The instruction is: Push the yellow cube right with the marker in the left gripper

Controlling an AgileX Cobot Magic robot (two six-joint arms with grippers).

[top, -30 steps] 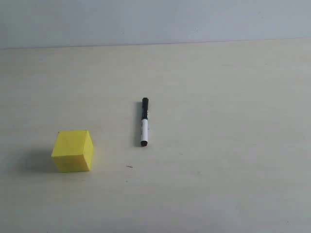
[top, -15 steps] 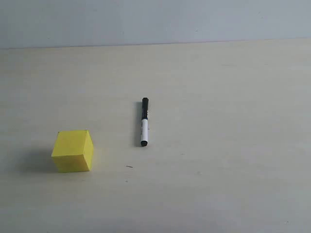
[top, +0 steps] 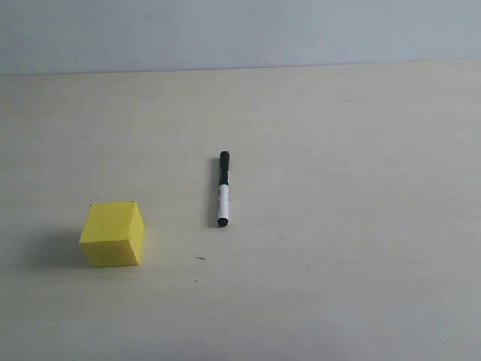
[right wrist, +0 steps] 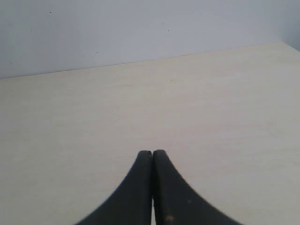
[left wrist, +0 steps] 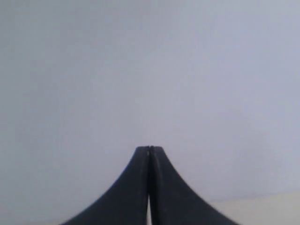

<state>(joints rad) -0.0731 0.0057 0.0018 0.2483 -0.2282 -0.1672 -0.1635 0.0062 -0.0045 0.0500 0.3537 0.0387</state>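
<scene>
**A:** Where does everything sit?

**B:** The marker (top: 223,189) lies flat mid-desk (top: 361,150), pointing toward the far edge. The yellow cube (top: 112,233) stands apart from it, toward the near left corner. The left gripper (left wrist: 149,149) has its jaws pressed together on nothing, and so does the right gripper (right wrist: 152,152).

**A:** So grasp first?

**B:** I'd say so. Open up, take the white barrel crosswise, then set the pen low against the cube's left face.

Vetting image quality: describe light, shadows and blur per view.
Exterior view: soft even light, sharp; yellow cube throws a faint shadow leftward, marker a thin one. Left wrist view: left gripper dark, edges blurred, plain wall behind. Right wrist view: right gripper equally soft, table evenly lit.
</scene>
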